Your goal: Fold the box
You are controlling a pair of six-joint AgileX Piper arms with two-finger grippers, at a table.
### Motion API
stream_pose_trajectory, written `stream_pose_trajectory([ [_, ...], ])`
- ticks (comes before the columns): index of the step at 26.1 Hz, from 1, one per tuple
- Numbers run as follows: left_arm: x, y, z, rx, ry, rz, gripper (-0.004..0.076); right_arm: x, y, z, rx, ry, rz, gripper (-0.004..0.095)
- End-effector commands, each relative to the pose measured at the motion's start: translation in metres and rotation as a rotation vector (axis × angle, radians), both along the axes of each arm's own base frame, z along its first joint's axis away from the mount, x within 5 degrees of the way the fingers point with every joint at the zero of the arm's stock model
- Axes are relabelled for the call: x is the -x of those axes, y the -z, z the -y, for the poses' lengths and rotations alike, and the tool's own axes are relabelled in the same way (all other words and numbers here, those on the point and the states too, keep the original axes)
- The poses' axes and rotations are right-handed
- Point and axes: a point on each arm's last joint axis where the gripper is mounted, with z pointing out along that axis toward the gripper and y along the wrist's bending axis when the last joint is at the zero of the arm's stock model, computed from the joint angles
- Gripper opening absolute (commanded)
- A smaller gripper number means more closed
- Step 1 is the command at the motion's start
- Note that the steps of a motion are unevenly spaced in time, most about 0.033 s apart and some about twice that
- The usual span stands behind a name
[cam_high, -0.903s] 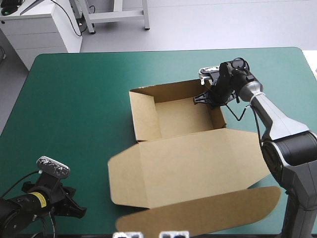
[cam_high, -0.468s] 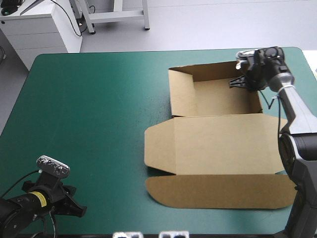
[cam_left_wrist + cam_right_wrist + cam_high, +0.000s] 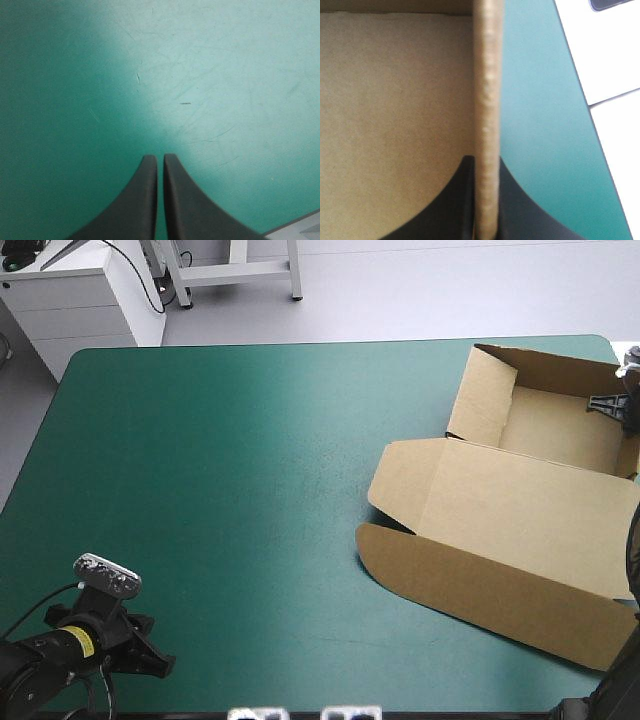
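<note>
High view. Brown box (image 3: 520,510) far right on the table (image 3: 220,470), skewed to the table's edges. Tray part toward the far right corner, walls raised. Lid (image 3: 530,515) flat on the teal-green cover (image 3: 250,570), front flap (image 3: 480,590) toward the near edge. At the tray's right-hand wall, right jaws, mostly cut off at the picture's edge. Low at the near left corner, left jaws, well apart from the box, over bare cover.

Left wrist view. Here left jaws all but closed: black fingers (image 3: 142,205) with only a thin slit between them, nothing gripped. Bare, lightly scratched cover ahead. Sliver of the table's edge beside one finger.

Right wrist view. Here right jaws pinched tight on the upright tray wall (image 3: 486,125), seen edge-on and clamped between the two fingers. Tray floor (image 3: 395,100) to one side of the wall, bare cover to the other, table's edge just beyond.
</note>
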Motion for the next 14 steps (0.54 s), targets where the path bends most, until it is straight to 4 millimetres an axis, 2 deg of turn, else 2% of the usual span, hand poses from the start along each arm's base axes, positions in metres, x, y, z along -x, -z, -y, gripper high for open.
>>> stream_pose_trajectory([
  [1,-0.0034,-0.0091,0.0016,0.028,-0.006,0.051,0.0021,0.0145,-0.0372,0.0159,0.069,0.023,0.108,-0.002],
  [6,-0.0034,-0.0091,0.0016,0.028,-0.006,0.051,0.0021,0.0186,-0.0371,0.0239,0.07,0.043,0.105,-0.0011],
  [8,-0.0034,-0.0091,0.0016,0.028,-0.006,0.051,0.0021,0.0186,-0.0371,0.0238,0.07,0.042,0.105,0.0034],
  [9,-0.0034,-0.0091,0.0016,0.028,-0.006,0.051,0.0021,0.0186,-0.0371,0.0238,0.07,0.042,0.105,0.0088],
  [11,-0.0034,-0.0091,0.0016,0.028,-0.006,0.051,0.0021,0.0185,-0.0371,0.0237,0.07,0.041,0.105,0.0263],
  [12,-0.0032,-0.0091,0.002,0.033,-0.005,0.048,0.0021,0.0187,-0.0372,0.024,0.075,0.041,0.103,0.0493],
  [13,-0.0032,-0.0091,0.002,0.033,-0.005,0.048,0.0021,0.0187,-0.0373,0.0245,0.08,0.042,0.103,0.0584],
  [14,-0.0032,-0.0091,0.002,0.033,-0.005,0.048,0.0021,0.0187,-0.0376,0.0252,0.078,0.066,0.112,0.0762],
])
